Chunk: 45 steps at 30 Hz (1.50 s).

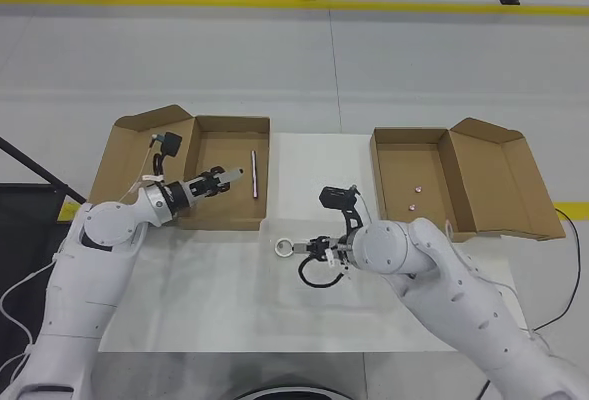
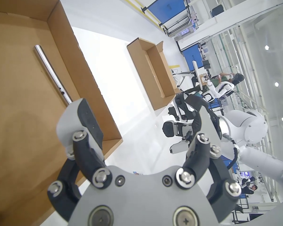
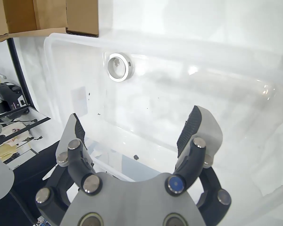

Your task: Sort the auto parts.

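Two open cardboard boxes are set at the far corners of the tabletop, apparently as separate bins for unlike parts. In the left box (image 1: 232, 121), one steel rod (image 1: 255, 173) lies flat along the wall nearest the tabletop's middle. The left hand (image 1: 229, 178) is held over that box, just beside the rod, spread wide and empty. In the right box (image 1: 374, 170), two small round pieces (image 1: 419, 186) are counted, lying apart. One clear tray (image 3: 47, 48) sits mid-tabletop, with one metal ring (image 1: 287, 247) lying flat at its end toward the left edge. The right hand (image 3: 135, 118) is held well above the tray, spread wide and empty. It is aimed at the ring, which is judged the next part for pick-up.
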### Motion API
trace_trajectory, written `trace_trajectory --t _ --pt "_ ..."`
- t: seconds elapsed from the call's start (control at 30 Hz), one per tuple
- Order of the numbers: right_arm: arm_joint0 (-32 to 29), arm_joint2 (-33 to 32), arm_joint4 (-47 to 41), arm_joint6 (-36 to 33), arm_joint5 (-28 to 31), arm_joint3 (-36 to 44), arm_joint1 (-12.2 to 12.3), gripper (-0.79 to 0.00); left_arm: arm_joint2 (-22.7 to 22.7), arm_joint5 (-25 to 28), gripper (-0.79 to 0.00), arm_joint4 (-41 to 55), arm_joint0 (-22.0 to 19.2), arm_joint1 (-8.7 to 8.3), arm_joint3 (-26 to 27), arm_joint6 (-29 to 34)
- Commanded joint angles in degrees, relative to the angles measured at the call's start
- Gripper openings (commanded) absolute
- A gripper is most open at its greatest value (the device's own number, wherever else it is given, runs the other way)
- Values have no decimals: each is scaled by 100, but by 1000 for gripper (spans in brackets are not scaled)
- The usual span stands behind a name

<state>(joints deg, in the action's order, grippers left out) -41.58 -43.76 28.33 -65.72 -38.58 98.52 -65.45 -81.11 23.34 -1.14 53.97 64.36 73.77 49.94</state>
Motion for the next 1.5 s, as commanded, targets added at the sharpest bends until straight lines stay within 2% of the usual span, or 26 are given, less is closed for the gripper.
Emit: trace_trajectory --t 0.0,0.23,0.33,0.57,0.87,0.97,1.03,1.1,1.2,1.33,1.47 --pt "-1 -1 2 -1 2 2 1 0 -2 2 0 10 3 0 -5 4" --pt "-23 9 -11 24 25 2 -2 0 -2 2 0 10 3 0 -5 4" --pt "-69 142 -100 301 -109 -70 -82 0 16 -16 0 1 64 2 76 -98" --pt "545 942 -358 748 -747 -815 -504 0 -32 -44 0 -5 238 -34 319 -254" --pt "1450 2025 -1352 1525 -1524 -2040 -1074 0 -113 -6 0 66 382 -83 412 -324" --pt "1733 2359 -1723 1722 -1722 -2298 -1192 -105 -108 -7 0 84 396 -93 418 -336" --pt "1885 2545 -2016 1825 -1824 -2380 -1244 -129 -105 -10 0 99 400 -99 420 -352" --pt "2032 2720 -2258 1943 -1942 -2454 -1272 -203 -94 -8 0 101 402 -105 419 -363" --pt "2220 2931 -2513 1943 -1942 -2540 -1285 -256 -61 -24 0 100 391 -111 410 -361" --pt "2389 3140 -2742 1943 -1942 -2592 -1277 -215 -11 -33 0 111 375 -115 395 -389" --pt "2487 3284 -2907 1943 -1942 -2660 -1283 -240 26 -47 0 104 359 -121 383 -416"
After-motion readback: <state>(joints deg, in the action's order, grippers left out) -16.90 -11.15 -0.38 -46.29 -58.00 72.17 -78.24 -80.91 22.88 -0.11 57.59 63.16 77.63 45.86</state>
